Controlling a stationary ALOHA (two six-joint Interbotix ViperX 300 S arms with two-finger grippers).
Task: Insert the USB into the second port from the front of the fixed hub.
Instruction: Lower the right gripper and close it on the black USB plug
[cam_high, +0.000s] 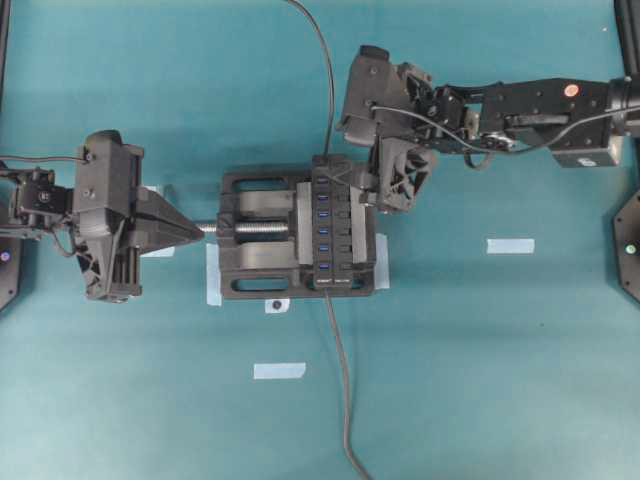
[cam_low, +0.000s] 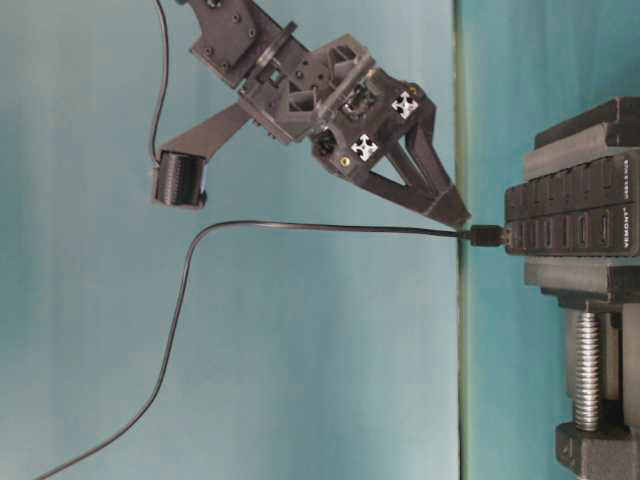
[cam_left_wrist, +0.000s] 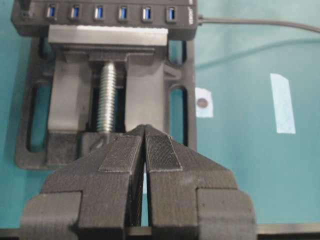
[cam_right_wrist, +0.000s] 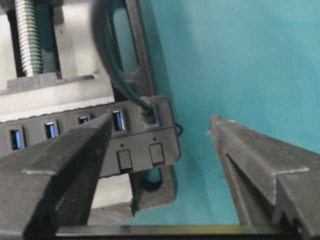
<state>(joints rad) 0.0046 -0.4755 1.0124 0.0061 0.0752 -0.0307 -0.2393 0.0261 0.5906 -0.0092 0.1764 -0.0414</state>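
Teal table: the USB (cam_right_wrist: 146, 109) sits plugged in the fixed hub (cam_high: 332, 225) end port, right gripper (cam_right_wrist: 160, 150) wide open, empty, straddling it.

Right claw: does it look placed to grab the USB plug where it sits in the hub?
Probably yes. The right claw stands open with the USB, plugged into the hub, just ahead between its fingers. Nothing lies between them; only the plug's own cable runs off nearby.
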